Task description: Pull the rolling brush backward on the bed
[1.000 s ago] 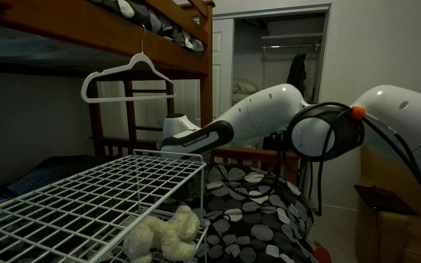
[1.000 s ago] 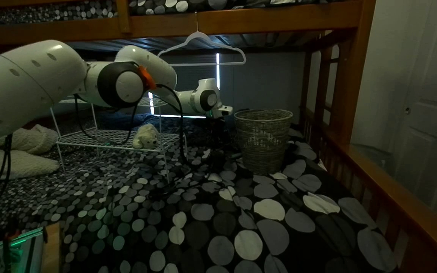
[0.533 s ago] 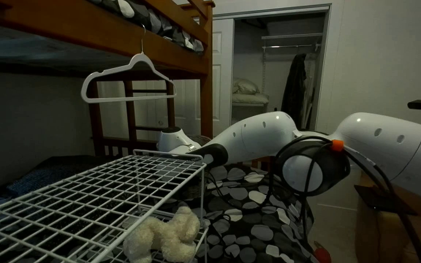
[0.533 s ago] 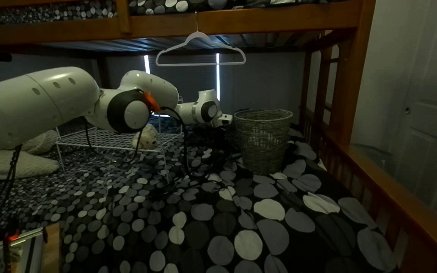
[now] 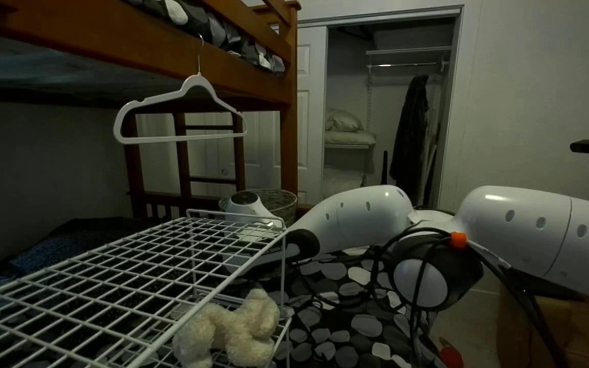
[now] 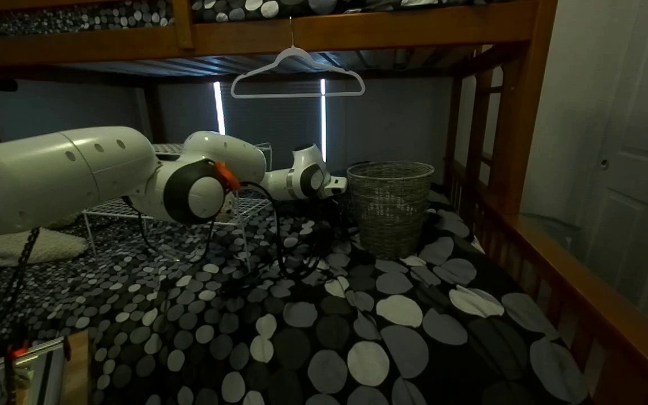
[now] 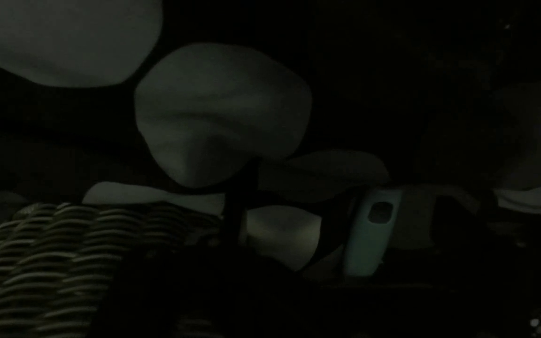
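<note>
One rolling brush (image 7: pixel 369 246) for you, wrist view: smooth, pale teal end with a dark rounded hole, the rest lost in shadow. It's on the bed (image 6: pixel 329 337), your counter, well in from the near edge, close to the wicker basket (image 6: pixel 390 219). The end effector (image 6: pixel 332 222) is spread wide, a dark mass hanging off your glossy white arm (image 6: pixel 149 194), just beside the basket.

Counter: soft, rumpled black fabric, round white and grey spots. Basket: coarse weave, round rim, upright near the railed edge, where a varnished reddish-brown wooden rail (image 6: pixel 583 292) runs over slats. White wire rack (image 5: pixel 212 295), square grid, two tiers, toward the far edge; cream fuzzy plush toy (image 5: pixel 251 332) on its lower shelf. Slim white hanger (image 6: pixel 296 95) hooked on the upper bunk (image 6: pixel 414 28), above the counter.

Room to move: spotted fabric runs from the basket's base out to the near edge for you. Farther in it's tighter, the end effector sitting between basket and rack. Your black cables (image 6: pixel 279 236) droop in loops from the arm, an orange band (image 5: pixel 458 240) clipped round them at a joint.

Writing: small lettering (image 5: pixel 274 250) on the arm's dark panel in an exterior view, half behind rack wires, too small to read.
</note>
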Robot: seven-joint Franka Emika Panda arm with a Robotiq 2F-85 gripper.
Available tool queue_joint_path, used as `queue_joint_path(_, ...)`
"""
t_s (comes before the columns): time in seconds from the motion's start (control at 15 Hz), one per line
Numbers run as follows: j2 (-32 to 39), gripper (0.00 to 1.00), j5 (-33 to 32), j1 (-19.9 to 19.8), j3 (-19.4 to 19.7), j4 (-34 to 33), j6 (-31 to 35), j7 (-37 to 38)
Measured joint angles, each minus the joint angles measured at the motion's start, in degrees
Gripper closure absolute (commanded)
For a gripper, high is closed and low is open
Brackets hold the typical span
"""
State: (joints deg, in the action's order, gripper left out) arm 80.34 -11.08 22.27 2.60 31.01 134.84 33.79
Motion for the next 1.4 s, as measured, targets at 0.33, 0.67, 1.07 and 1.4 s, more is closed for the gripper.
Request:
queue_joint_path(0.33, 2.9, 0.00, -0.1, 0.0, 0.7, -2.0, 6.5, 0.7)
queue_joint_path(0.67, 3.4, 0.00, 0.2, 0.0, 0.8, -3.2, 6.1, 0.6)
queue_joint_path(1.07, 4.7, 0.00, 0.7, 0.6, 2.5, -4.2, 12.6, 5.1)
queue_joint_path(1.4, 4.8, 0.00, -1.1, 1.8, 7.1, -0.6, 18.9, 12.9)
